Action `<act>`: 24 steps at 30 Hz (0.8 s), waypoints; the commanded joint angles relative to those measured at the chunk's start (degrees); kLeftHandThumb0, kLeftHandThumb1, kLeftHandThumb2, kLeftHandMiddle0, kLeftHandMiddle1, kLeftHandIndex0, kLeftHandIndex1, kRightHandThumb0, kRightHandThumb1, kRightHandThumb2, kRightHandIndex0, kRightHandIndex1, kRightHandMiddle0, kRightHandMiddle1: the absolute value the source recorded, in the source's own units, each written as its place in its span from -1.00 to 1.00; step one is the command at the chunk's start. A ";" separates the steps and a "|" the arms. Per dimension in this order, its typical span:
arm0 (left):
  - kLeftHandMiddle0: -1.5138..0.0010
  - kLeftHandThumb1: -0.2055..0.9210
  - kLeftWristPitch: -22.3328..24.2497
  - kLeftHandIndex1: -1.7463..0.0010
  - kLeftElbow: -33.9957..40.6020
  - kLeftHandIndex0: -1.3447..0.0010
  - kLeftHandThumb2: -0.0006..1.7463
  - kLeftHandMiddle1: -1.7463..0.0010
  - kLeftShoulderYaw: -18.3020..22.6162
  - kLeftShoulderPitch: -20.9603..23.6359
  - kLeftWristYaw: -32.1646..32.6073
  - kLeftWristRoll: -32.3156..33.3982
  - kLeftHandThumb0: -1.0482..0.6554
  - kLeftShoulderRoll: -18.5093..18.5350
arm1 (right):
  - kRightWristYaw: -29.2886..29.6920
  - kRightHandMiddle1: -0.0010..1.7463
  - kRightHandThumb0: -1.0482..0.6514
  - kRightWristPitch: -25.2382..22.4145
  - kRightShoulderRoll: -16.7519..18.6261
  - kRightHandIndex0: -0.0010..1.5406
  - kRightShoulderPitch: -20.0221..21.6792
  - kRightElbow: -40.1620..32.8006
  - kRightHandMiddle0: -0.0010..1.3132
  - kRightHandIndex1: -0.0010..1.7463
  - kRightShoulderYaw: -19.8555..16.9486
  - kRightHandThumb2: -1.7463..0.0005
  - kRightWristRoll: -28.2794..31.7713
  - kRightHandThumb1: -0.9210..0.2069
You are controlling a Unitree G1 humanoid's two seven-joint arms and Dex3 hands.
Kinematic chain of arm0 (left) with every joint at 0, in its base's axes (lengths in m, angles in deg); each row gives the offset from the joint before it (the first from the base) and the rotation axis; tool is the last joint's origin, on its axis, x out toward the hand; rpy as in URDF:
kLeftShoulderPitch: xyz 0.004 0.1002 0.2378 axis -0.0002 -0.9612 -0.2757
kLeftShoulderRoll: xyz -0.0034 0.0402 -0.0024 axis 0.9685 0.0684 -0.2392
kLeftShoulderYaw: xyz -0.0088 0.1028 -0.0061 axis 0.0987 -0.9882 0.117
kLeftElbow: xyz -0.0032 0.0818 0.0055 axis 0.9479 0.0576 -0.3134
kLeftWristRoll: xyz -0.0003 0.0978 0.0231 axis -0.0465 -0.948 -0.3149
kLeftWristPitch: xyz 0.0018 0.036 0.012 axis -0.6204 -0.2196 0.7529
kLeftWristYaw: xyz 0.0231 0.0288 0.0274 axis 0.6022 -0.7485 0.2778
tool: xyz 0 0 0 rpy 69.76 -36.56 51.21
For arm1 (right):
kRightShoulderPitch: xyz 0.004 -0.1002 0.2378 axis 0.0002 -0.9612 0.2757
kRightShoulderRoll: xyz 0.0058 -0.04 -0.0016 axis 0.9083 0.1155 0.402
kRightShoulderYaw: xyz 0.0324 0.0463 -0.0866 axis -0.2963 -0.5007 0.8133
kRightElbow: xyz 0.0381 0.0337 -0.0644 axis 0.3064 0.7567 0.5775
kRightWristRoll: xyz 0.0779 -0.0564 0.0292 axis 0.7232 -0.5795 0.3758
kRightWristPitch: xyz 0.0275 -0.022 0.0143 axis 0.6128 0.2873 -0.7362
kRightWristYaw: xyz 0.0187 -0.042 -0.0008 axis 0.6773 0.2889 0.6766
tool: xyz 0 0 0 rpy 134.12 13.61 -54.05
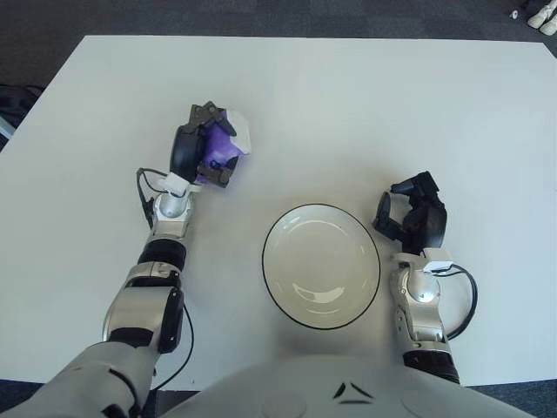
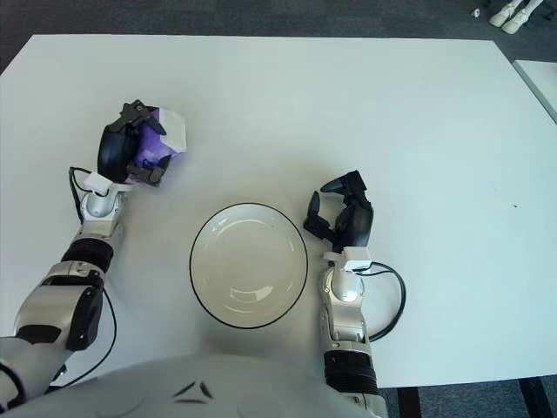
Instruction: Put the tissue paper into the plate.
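Currently clasped in the left robot hand (image 1: 202, 146): a purple-and-white tissue paper pack (image 1: 228, 142), held over the white tabletop (image 1: 348, 104), up and to the left of the plate (image 1: 321, 266) and well apart from it. Long axis of the pack hard to judge, with dark fingers (image 1: 205, 113) wrapped over the top and near side; white end turned toward the far right, purple body tucked back into the palm. Underside of the pack hidden, so impossible to tell whether lifted clear of the tabletop or touching it.

Right robot hand (image 1: 412, 215) just beside the plate's right rim, fingers curled loosely inward around nothing, thumb and fingertips apart. Contact with the tabletop not clear from either view.

Plate round, white, with a thin dark rim, sitting near the front middle of the tabletop, nothing inside but glare off the glaze.

Both forearms partly cut off at the lower edge, along with the rounded torso cover (image 2: 200, 387).

Right eye view alone: a pale strip of another surface (image 2: 541, 83) at the far right edge, plus more of the white shoes (image 2: 512, 12) beyond the far corner. Left eye view alone: dark clutter (image 1: 12, 100) past the tabletop's left edge.
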 commanded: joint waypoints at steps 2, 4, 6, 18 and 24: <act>-0.29 -0.83 -0.32 -1.00 4.75 -0.05 1.00 -0.83 -0.13 -3.02 -3.03 4.29 0.23 -1.15 | 0.57 1.00 -0.33 -4.02 0.59 0.39 -3.49 4.83 -0.08 1.00 -0.47 -0.51 -0.64 0.05; -0.29 -0.83 -0.04 -1.00 8.49 -0.04 1.00 -0.83 -0.25 -4.20 -4.33 6.52 0.23 -1.50 | 0.68 1.00 -0.33 -4.35 0.70 0.38 -3.60 4.47 -0.09 1.00 -0.36 -0.50 -0.60 0.04; -0.29 -0.82 0.48 -1.00 11.25 -0.04 1.00 -0.84 -0.24 -4.96 -4.90 7.63 0.23 -1.72 | 0.95 1.00 -0.33 -4.47 0.81 0.38 -3.63 4.29 -0.09 1.00 -0.32 -0.49 -0.74 0.03; -0.26 -0.80 5.97 -1.00 24.52 -0.03 1.00 -0.88 0.52 -5.63 -8.52 14.98 0.23 -1.94 | 0.36 1.00 -0.32 -5.72 0.53 0.38 -3.74 3.50 -0.12 1.00 -0.16 -0.46 -0.03 0.00; -0.22 -0.78 4.64 -1.00 25.68 -0.02 1.00 -0.93 2.23 -5.00 -10.20 18.65 0.23 -2.47 | 0.58 1.00 -0.31 -6.62 0.65 0.37 -3.63 3.14 -0.13 1.00 -0.24 -0.45 -0.41 -0.02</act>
